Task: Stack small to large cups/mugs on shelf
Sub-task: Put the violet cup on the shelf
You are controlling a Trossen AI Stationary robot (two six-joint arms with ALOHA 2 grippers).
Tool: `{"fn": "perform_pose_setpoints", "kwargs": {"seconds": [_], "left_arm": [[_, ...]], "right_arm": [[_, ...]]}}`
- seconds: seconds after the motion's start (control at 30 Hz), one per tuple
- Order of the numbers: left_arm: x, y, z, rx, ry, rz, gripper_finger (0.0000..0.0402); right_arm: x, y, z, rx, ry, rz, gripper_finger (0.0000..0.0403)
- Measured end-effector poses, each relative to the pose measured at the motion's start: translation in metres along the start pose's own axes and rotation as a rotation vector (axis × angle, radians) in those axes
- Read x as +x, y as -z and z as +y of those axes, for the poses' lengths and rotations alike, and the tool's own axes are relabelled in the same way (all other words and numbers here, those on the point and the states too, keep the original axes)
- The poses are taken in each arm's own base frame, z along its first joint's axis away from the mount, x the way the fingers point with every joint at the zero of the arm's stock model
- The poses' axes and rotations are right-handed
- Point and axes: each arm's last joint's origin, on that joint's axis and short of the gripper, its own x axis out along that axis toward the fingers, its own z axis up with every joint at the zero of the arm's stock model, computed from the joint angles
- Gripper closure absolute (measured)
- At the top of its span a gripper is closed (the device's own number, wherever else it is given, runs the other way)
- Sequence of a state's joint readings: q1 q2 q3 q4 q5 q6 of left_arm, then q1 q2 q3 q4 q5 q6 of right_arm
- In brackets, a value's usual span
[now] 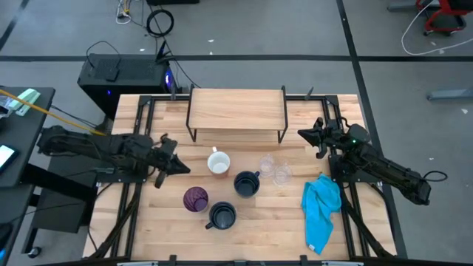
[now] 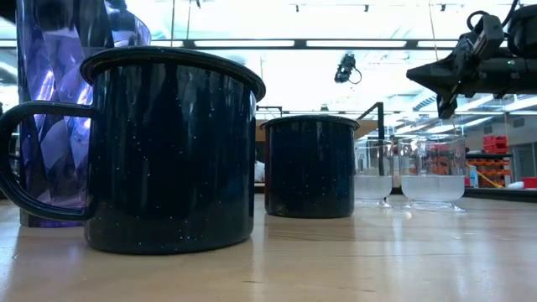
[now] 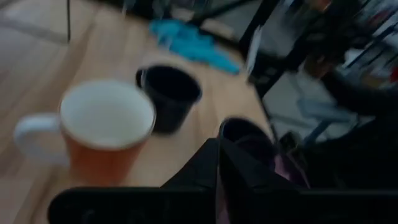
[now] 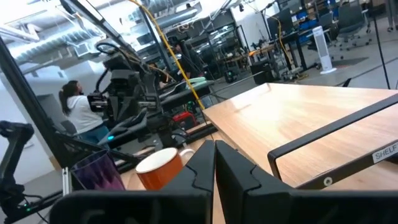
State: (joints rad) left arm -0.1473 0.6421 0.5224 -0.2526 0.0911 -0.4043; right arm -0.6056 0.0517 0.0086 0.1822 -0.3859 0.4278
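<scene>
So far nothing is stacked: the shelf (image 1: 236, 109) is bare, and all six cups sit apart on the tabletop (image 1: 148, 222) in front of it. These are the white-and-orange mug (image 1: 219, 163), the purple tumbler (image 1: 196, 199), two navy mugs (image 1: 246, 184) (image 1: 222, 215) and two clear glasses (image 1: 267, 162) (image 1: 281, 174). The left hand (image 1: 179, 168), fingers pressed together and empty, hovers just beside the white-and-orange mug. The right hand (image 1: 304, 134), also pressed together and empty, waits near the shelf's right end. Every placement remains.
</scene>
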Motion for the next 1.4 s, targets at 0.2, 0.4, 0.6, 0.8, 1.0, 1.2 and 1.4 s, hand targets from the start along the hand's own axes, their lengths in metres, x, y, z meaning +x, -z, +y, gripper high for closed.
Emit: {"fn": "perform_pose_setpoints", "kwargs": {"seconds": [0.2, 0.4, 0.6, 0.8, 1.0, 1.2, 1.4], "left_arm": [[0.0, -0.024, -0.018, -0.077, -0.111, 0.18, 0.0336], [0.003, -0.05, -0.04, -0.137, -0.186, 0.295, 0.0304], [0.01, -0.065, -0.06, -0.1, -0.2, 0.395, 0.0291], [0.02, -0.071, -0.069, -0.167, -0.206, 0.414, 0.0283], [0.031, -0.077, -0.082, -0.237, -0.311, 0.541, 0.0293], [0.052, -0.079, -0.094, -0.26, -0.485, 0.699, 0.0282], [0.074, -0.084, -0.098, -0.314, -0.61, 0.787, 0.0253]], "right_arm": [[0.0, 0.001, 0.0, 0.005, -0.002, 0.014, 0.0385], [0.0, 0.003, -0.001, 0.052, -0.008, 0.042, 0.0385], [0.0, 0.003, 0.0, 0.04, -0.022, 0.044, 0.0382], [0.0, 0.004, 0.001, 0.091, -0.056, 0.063, 0.0387], [0.0, 0.002, 0.002, 0.079, -0.069, 0.049, 0.0393], [0.0, 0.002, 0.002, 0.08, -0.072, 0.043, 0.039], [0.0, -0.001, 0.004, 0.065, -0.096, 0.019, 0.0392]]}}
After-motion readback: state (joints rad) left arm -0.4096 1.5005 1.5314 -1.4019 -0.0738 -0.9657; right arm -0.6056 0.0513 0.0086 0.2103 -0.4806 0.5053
